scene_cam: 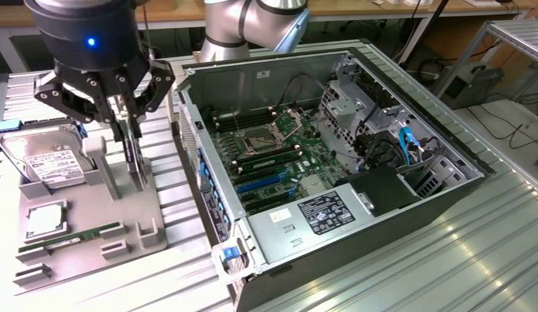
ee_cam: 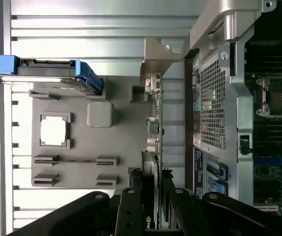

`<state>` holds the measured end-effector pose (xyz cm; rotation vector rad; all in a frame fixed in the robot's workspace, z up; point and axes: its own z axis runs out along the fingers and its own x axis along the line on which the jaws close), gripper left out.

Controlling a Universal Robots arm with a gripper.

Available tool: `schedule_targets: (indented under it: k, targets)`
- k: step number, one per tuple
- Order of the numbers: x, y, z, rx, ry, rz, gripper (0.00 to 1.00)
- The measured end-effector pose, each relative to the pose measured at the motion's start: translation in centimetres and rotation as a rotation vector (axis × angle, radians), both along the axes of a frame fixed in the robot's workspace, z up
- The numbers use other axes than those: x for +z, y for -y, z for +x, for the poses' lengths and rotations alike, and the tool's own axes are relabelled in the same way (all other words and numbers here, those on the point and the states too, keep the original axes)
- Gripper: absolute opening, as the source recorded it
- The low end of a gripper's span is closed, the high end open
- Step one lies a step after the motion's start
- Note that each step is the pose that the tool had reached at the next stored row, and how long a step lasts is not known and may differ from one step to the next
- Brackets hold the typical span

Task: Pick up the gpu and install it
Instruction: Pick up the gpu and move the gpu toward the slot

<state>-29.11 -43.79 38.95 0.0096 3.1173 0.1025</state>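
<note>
The gpu (scene_cam: 136,166) is a thin black card held on edge above the grey holder tray (scene_cam: 86,253), on the exterior view's left. My gripper (scene_cam: 130,133) comes down over its top edge, one finger on each face, shut on the card. In the wrist view the gpu (ee_cam: 153,132) is seen edge-on, its silver end bracket (ee_cam: 156,56) at the far end and my gripper (ee_cam: 151,201) clamped on the near end. Its lower edge is clear of the holder. The open computer case (scene_cam: 278,58) lies beside the tray with its motherboard (scene_cam: 269,156) exposed.
The tray holds a silver hard drive (scene_cam: 47,159), a CPU chip (scene_cam: 45,221) and a green RAM stick (scene_cam: 73,235). Blue expansion slots (scene_cam: 260,185) lie on the motherboard. Cables and a drive cage (scene_cam: 364,110) crowd the case's far side. The table is ribbed metal.
</note>
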Motion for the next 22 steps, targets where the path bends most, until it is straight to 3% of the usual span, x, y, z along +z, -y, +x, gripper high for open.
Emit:
schedule_targets:
  k: [6, 10, 16, 22]
  targets:
    - [2.93, 0.85, 1.8, 0.0, -0.0008, 0.0012, 0.26]
    - [4.78, 1.32, 3.8, 0.0, -0.0021, 0.008, 0.26]
    - [6.66, 1.67, 6.5, 0.0, -0.0044, 0.0205, 0.26]
    - [7.59, 1.81, 9.3, 0.0, -0.0106, 0.0308, 0.26]
